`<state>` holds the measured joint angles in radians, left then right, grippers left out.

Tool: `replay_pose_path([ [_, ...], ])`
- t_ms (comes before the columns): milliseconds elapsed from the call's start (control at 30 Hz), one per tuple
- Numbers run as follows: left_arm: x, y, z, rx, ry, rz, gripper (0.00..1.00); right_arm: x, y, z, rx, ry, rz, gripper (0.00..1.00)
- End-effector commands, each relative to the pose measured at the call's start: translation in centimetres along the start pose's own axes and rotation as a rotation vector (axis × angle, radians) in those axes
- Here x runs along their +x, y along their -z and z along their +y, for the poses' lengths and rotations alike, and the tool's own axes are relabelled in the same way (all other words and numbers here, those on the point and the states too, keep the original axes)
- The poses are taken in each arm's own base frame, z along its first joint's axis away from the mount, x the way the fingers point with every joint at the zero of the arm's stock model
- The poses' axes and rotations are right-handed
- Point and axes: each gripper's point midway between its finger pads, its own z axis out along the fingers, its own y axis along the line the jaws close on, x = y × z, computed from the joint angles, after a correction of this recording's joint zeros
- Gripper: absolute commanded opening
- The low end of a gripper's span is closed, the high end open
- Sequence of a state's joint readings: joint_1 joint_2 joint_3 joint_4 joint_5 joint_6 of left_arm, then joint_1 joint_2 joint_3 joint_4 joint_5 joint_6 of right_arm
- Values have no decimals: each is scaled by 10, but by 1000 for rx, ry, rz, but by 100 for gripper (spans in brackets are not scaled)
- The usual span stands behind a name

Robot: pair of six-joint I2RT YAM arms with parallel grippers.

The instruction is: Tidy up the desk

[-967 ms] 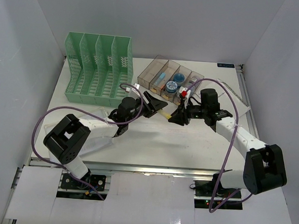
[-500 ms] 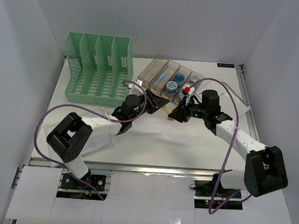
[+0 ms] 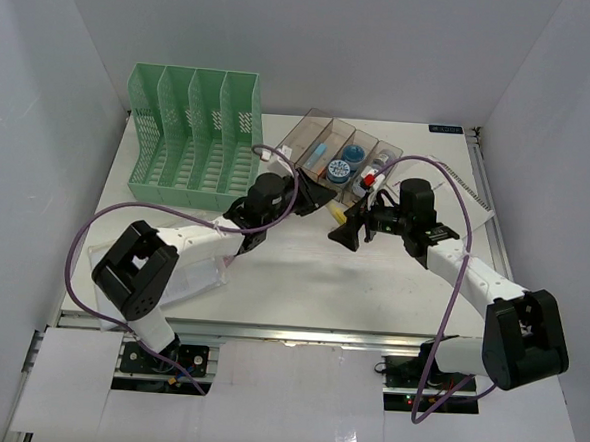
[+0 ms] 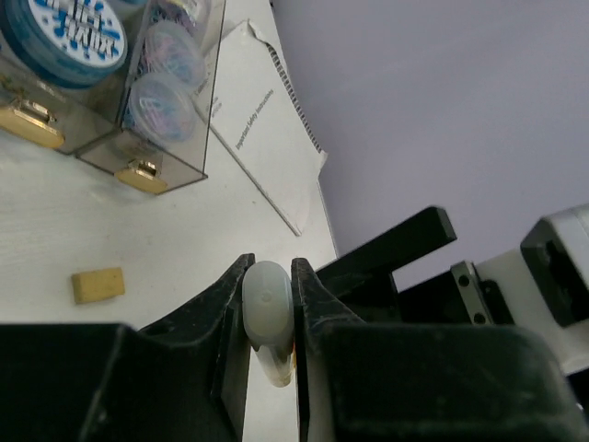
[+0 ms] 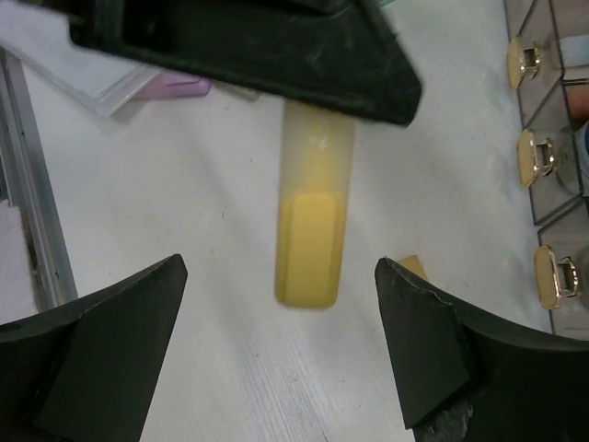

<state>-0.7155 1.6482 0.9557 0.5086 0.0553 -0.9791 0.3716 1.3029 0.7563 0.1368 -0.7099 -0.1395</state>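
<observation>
Left gripper (image 4: 269, 281) has just pinched the yellow highlighter (image 5: 311, 230) — your right gripper (image 5: 281, 276) let go, jaws spread either side. Handover looks done; the desk (image 3: 371, 281) lies beneath both — stow it next.

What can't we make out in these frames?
- Yellow marker: in the right wrist view its far end is hidden under the left claw. In the top view both claws cover most of it.
- Small tan block: too small to identify in the left wrist view. In the right wrist view it sits half behind a finger of the right claw.
- Clear tray: cut off by the frame edge in the left wrist view. Its contents are too small in the top view.
</observation>
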Motion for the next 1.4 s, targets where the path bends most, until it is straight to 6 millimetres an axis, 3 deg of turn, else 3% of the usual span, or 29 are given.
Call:
replay_pose_path([
  [0,-46,-1,20,-135,-270,-20,2,-18,19,10,-81,157,-22,90],
  [200,-119,-32,30,-268,-500,-47,2,-27,43,10,-102,231,-63,90],
  [367,-150,-74,48,-386,-701,-11,1,-28,50,5,-87,230,-75,90],
  [533,-167,-107,61,-437,-799,-29,2,-29,53,1,-74,224,-79,90],
  [700,-167,-125,73,-446,-842,-22,3,-30,56,-2,-58,227,-84,90],
  [1067,-136,-142,112,-457,-834,64,10,-24,55,-7,-54,214,-74,90],
  [1167,-132,-145,116,-451,-827,74,15,-23,55,-8,-51,215,-72,90],
  [1367,-123,-149,119,-431,-805,96,38,-20,54,-10,-46,210,-65,90],
])
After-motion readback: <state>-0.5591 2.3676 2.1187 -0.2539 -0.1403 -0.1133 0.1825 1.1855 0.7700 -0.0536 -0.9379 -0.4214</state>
